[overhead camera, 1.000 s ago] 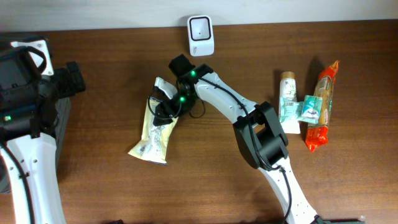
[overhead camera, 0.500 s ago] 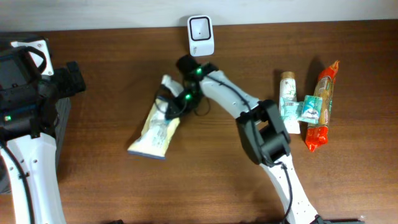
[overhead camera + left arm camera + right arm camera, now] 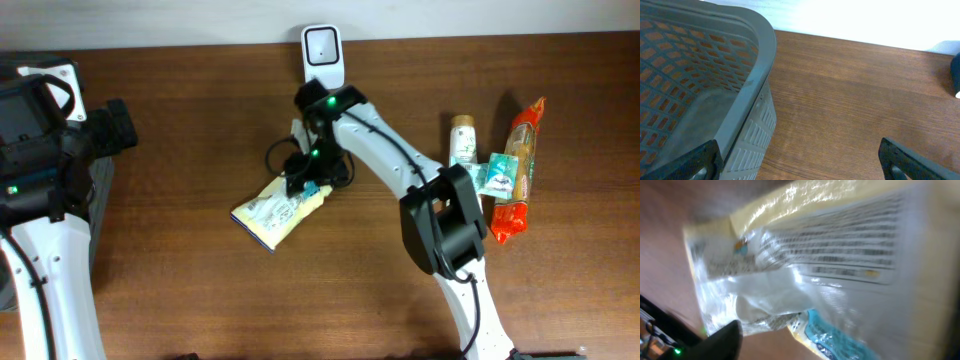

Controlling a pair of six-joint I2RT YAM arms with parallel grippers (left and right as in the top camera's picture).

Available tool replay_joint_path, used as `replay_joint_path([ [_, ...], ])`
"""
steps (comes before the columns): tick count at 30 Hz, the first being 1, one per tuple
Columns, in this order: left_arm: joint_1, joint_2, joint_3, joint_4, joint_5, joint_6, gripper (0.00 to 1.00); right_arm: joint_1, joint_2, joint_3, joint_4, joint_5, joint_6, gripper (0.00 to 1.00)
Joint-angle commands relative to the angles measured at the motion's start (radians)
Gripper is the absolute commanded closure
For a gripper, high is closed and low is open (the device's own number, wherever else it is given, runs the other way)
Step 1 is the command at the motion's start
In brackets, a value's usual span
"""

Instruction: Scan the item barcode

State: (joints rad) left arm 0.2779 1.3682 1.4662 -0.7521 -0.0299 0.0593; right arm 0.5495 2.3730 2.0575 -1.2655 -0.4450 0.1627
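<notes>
**At the counter's far edge: bringing the pouch to the scanner**

*Overhead.* My right hand is open over the pouch's upper end. The pouch trails away from it, down and to the left, over the counter. The scanner stands near, just beyond my wrist, with its window facing up toward the camera. A tube and an orange packet lie well apart on the right and play no part in this step.

*Left wrist.* My left hand is released, its fingers spread wide over bare wood beside the grey basket. It holds nothing.

*Right wrist.* The pouch fills the frame, close to the lens and blurred. One dark finger shows at the lower left. A white printed panel carries lines of text, and I cannot tell whether the barcode lies on it.

*Doing the step well.* My judgement is that the pouch is released and not yet presented. I should take a new pinch at the sealed end so that no print is covered. The coded face should then turn toward the window and stay flat. The film is limp and glossy, so creases or glare could spoil the read, and a slow, steady approach should serve best.
</notes>
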Motion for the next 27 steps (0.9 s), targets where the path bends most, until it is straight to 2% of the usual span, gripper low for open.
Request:
replay_joint_path([
  [1,0.002,-0.013,0.008,0.001,0.008,-0.010,0.01,-0.034,-0.021,0.006,-0.049,0.098,-0.206,0.15],
  [3,0.002,-0.013,0.008,0.001,0.008,-0.010,0.01,-0.078,-0.021,0.032,-0.075,0.106,-0.336,0.11],
  [6,0.002,-0.013,0.008,0.001,0.008,-0.010,0.01,-0.154,-0.021,0.058,-0.043,0.088,-0.377,0.04],
  [9,0.002,-0.013,0.008,0.001,0.008,-0.010,0.01,-0.227,-0.013,0.058,0.029,-0.100,-0.453,0.02],
  [11,0.002,-0.013,0.008,0.001,0.008,-0.010,0.01,-0.244,-0.010,0.058,0.063,-0.166,-0.454,0.02],
  [18,0.002,-0.013,0.008,0.001,0.008,-0.010,0.01,-0.182,0.048,0.058,0.108,-0.249,-0.443,0.02],
  [27,0.002,-0.013,0.008,0.001,0.008,-0.010,0.01,-0.068,0.170,0.055,0.024,-0.326,-0.413,0.05],
])
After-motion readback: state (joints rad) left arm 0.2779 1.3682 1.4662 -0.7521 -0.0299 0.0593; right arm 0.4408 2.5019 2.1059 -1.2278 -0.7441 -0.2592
